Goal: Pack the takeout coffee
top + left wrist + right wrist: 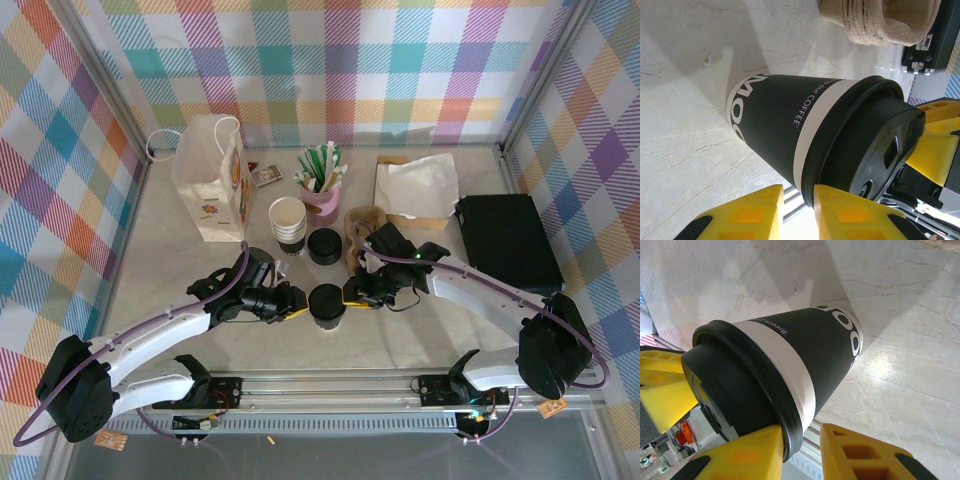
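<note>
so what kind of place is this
Probably a mock café counter in a robot test cell: plaid screen walls, a lidded takeout coffee, stacked paper cups and a paper bag.

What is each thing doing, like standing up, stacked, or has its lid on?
takeout coffee: upright, black lid on.
paper bag: standing upright.
paper cups: stacked, no lids.
black lids: stacked, loose.
left gripper: fingers either side of the coffee lid's rim.
right gripper: same, opposite side.
</note>
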{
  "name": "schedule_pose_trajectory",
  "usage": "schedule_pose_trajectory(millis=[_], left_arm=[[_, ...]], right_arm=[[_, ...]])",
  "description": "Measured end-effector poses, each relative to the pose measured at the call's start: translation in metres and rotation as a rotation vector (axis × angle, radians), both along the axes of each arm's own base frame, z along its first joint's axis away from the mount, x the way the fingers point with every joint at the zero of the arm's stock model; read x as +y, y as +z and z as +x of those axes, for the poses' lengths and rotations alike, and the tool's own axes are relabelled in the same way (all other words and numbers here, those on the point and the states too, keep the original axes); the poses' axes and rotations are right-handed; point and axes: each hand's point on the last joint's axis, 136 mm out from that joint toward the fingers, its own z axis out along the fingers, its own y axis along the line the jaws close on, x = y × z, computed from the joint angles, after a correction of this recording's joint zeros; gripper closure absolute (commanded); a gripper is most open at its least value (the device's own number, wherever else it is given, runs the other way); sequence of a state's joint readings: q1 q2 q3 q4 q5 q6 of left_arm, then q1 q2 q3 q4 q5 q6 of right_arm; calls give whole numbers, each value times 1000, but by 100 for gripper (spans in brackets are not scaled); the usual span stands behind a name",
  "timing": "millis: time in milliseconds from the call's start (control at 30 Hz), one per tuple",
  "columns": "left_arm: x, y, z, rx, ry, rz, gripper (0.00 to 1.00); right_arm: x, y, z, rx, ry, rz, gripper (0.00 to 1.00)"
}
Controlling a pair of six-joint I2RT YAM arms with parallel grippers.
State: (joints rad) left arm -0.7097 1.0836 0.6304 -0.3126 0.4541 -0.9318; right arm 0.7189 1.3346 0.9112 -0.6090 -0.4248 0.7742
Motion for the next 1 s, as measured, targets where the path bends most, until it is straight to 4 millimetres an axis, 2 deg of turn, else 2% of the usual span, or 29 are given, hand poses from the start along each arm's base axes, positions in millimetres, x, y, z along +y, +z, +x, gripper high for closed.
schedule_pose_trajectory(millis=[1000], left_arm=[[-1, 1, 1, -5, -1, -4, 76]], right_arm=[[-1, -10, 2, 76, -30, 37, 74]])
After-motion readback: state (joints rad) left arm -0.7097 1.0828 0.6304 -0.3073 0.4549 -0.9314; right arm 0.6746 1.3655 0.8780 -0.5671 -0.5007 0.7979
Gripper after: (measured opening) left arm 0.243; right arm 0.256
